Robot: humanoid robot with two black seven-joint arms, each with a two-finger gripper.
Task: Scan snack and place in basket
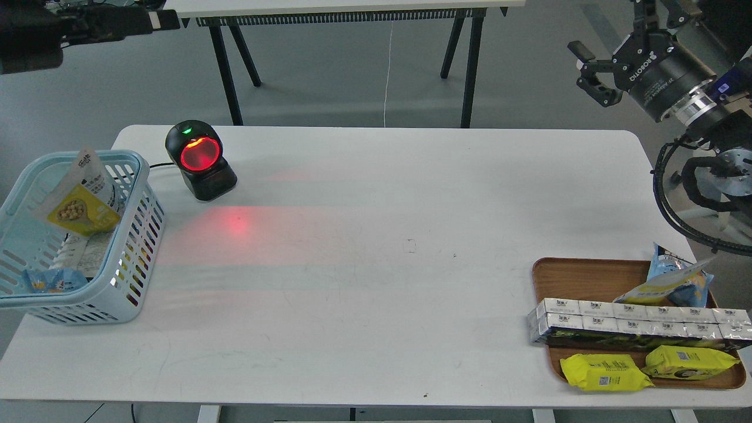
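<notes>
While the snack [79,197] leans inside the basket [138,176], its yellow front faces up and its pale top pokes just above the far rim. It rests on other packets, tilted, touching nothing of mine. Judging by that, the placing looks done.

Only the head view is given. My left claw [164,19] is at the top left edge, high above the floor behind the table [376,264], well apart from the basket; it is dark and end-on, so I cannot tell how its fingers stand. My right claw [587,73] hangs at the upper right, past the table's far corner, fingers spread and holding nothing.

A scanner [200,160] stands just beside the basket, glowing red and throwing a red patch on the table. At the near right a tray [578,273] carries a row of silver cartons, two yellow packets and a blue-and-yellow bag.

The pouch looks light and soft, a thin crinkly film that would buckle under a hard squeeze and could slip. If it needed lifting again, the flat sealed top edge seems the safest place to pinch, since it is stiffest and stands clear of the rim.
</notes>
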